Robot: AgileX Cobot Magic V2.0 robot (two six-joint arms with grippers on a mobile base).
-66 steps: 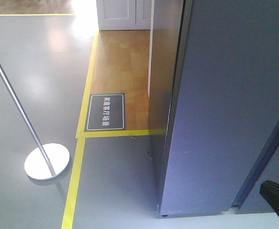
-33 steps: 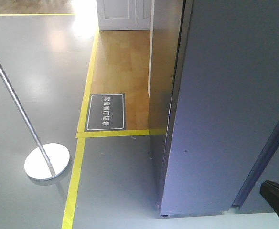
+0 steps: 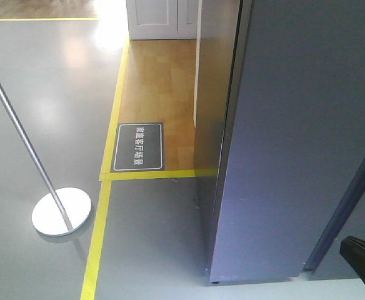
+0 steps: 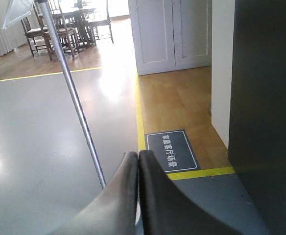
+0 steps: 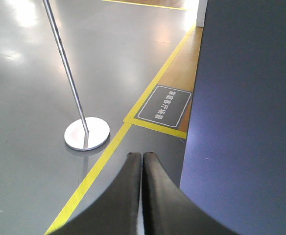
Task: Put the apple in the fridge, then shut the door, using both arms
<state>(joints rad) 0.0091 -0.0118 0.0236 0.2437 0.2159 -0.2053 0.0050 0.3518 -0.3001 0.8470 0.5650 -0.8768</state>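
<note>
Both grippers — left gripper and right gripper — were closed on nothing, the right one in front of the dark fridge.

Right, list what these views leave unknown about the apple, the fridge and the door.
- Apple: in no view. Both tools, left and right, are shut with nothing between the fingers.
- Fridge interior: hidden in every view by its dark outer panels.
- Door: the front view cuts off at the right edge, so whether it is fully closed cannot be told.
</note>
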